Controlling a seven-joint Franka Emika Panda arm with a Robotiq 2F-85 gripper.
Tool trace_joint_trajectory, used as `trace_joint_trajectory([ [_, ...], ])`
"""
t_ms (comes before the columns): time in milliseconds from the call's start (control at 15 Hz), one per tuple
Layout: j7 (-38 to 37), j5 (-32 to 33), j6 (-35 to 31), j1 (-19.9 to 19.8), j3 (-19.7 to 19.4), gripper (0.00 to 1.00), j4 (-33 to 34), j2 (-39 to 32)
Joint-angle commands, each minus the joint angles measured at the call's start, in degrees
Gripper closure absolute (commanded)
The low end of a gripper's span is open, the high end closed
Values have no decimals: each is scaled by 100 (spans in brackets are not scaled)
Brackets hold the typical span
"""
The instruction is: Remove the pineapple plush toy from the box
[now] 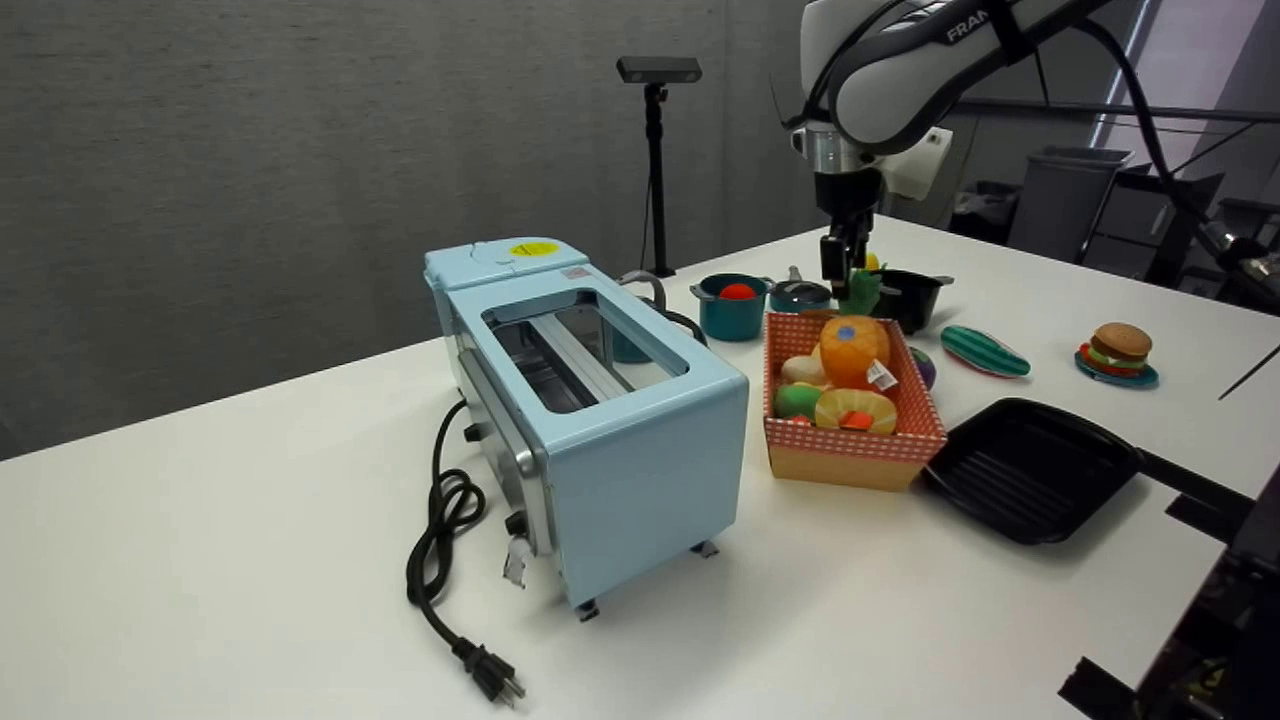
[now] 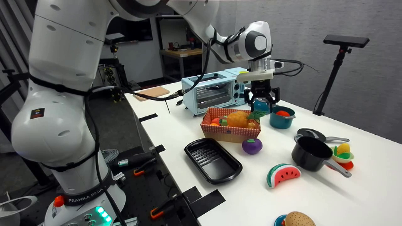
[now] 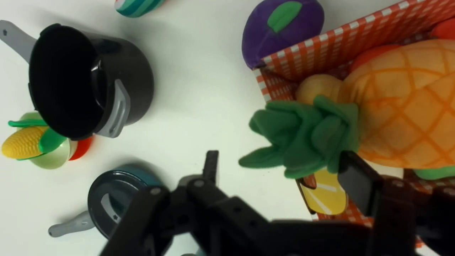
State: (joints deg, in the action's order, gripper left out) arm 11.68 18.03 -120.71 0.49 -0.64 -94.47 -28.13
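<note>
Nearest the wrist camera, blocky black jaws stand wide apart, gripping nothing. Beyond them the pineapple plush toy (image 3: 408, 106), soft, orange-crosshatched, lies on its side in the checked box (image 2: 226, 137), its green tuft (image 3: 309, 135) overhanging the rim. The wrist view crops its base; toy foods (image 1: 798, 402) around it are half hidden. A round purple toy (image 3: 289, 41) sits just beside the box, a toaster oven (image 1: 640, 480) near.

the white arm (image 2: 70, 59) has rounded shells (image 2: 51, 128) dotted with grey oval covers (image 2: 64, 133), black straps (image 2: 59, 87) and a black cable (image 2: 206, 64); its base (image 2: 75, 214) bears a dark band (image 2: 86, 198) lettered franka, a red knob (image 2: 58, 201) and green lights (image 2: 103, 214); the gripper (image 2: 262, 106) is black and angular, with round screw heads (image 3: 199, 183)
</note>
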Motion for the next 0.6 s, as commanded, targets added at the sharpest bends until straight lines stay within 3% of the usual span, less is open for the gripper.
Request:
trace_joint_trajectory([
  [0, 56, 64, 80, 18, -54, 47, 455, -258],
  [333, -37, 59, 1, 5, -121, 87, 525, -267],
  [400, -37, 61, 2, 2, -131, 43, 505, -252],
  [467, -49, 65, -8, 0, -144, 48, 482, -241],
  [533, -56, 67, -22, -1, -153, 46, 461, -238],
])
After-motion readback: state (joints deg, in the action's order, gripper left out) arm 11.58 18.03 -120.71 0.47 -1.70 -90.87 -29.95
